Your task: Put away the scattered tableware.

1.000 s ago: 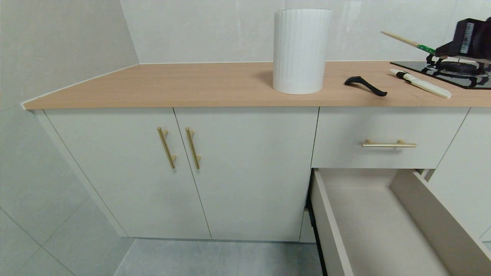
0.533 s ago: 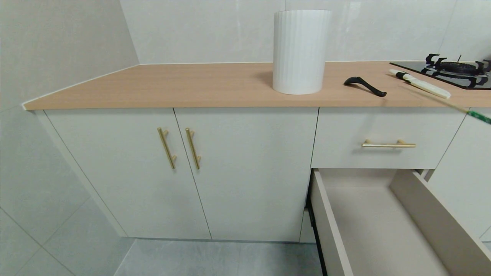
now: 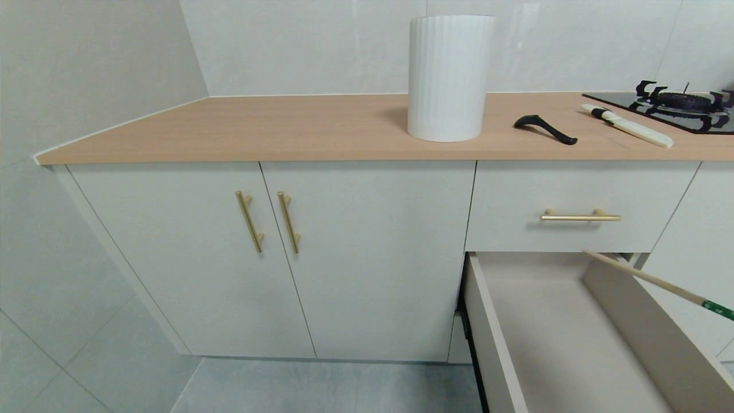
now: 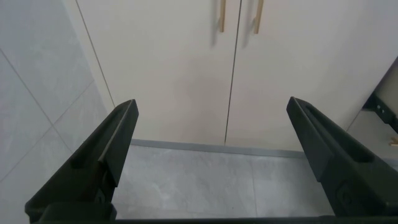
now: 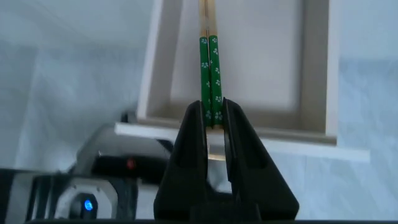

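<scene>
While the right gripper [image 5: 212,115] clamps shut on a pair of chopsticks [image 5: 208,68], wooden with green patterned ends, it holds them slanting above the open drawer [image 3: 494,338]. They are not yet resting in it.

Step in hand, as judged: delivering the chopsticks into the drawer. Next move likely calls for lowering, lining the sticks up with the drawer's length so the tips clear its walls, then parting the fingers.

Left gripper [image 4: 211,109]: fingers spread wide, nothing between them, hanging low before the cabinet doors [image 4: 236,62] and the floor.

Surface: wood-toned countertop [image 3: 287,126]. A white ribbed canister [image 3: 450,77] stands on it. Just beside that lies a black curved utensil [image 3: 545,127], and farther right a white utensil with a black band [image 3: 628,124], near the hob [image 3: 682,103]. Both probably remain to be put away.

Room: pale tiled walls, grey tiled floor, cream cabinet fronts with brass handles. A closed upper drawer [image 3: 581,195] sits directly above the open one.
</scene>
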You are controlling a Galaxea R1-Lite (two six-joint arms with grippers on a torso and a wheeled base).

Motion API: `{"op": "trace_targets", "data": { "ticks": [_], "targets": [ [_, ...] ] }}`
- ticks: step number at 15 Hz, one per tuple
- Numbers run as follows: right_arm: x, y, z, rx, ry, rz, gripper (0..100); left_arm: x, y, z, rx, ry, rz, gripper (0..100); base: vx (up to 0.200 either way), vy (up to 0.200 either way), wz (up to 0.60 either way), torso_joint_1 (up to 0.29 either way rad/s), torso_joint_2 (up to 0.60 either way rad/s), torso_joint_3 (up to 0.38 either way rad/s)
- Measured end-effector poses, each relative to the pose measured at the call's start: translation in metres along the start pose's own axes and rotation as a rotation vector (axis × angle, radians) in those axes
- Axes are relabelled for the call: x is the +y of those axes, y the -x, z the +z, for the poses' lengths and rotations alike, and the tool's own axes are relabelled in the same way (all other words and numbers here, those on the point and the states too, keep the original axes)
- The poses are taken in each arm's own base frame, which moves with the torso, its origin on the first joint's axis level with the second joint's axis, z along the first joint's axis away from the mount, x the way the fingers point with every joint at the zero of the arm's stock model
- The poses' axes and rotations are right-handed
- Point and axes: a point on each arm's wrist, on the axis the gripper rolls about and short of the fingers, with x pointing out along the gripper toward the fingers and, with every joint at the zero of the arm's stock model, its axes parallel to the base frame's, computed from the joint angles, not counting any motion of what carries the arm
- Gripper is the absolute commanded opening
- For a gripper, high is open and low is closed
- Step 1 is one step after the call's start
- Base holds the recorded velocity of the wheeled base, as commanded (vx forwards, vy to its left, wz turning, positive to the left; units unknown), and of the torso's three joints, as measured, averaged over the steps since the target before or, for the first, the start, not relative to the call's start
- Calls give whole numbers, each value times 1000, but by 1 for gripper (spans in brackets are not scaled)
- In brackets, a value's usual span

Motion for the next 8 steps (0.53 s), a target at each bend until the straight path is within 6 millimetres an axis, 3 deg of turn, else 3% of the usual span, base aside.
{"op": "trace_targets", "data": {
  "ticks": [2, 5, 8],
  "targets": [
    [0, -26, 1, 112, 1, -18, 0, 0, 0, 0, 0, 0, 0, 100, 0, 0, 0, 0, 0, 0],
    [3, -86, 11, 289, -2, -46, 0, 0, 0, 0, 0, 0, 0, 100, 0, 0, 0, 0, 0, 0],
    [7, -155, 25, 270, 1, -39, 0, 0, 0, 0, 0, 0, 0, 100, 0, 0, 0, 0, 0, 0]
  ]
}}
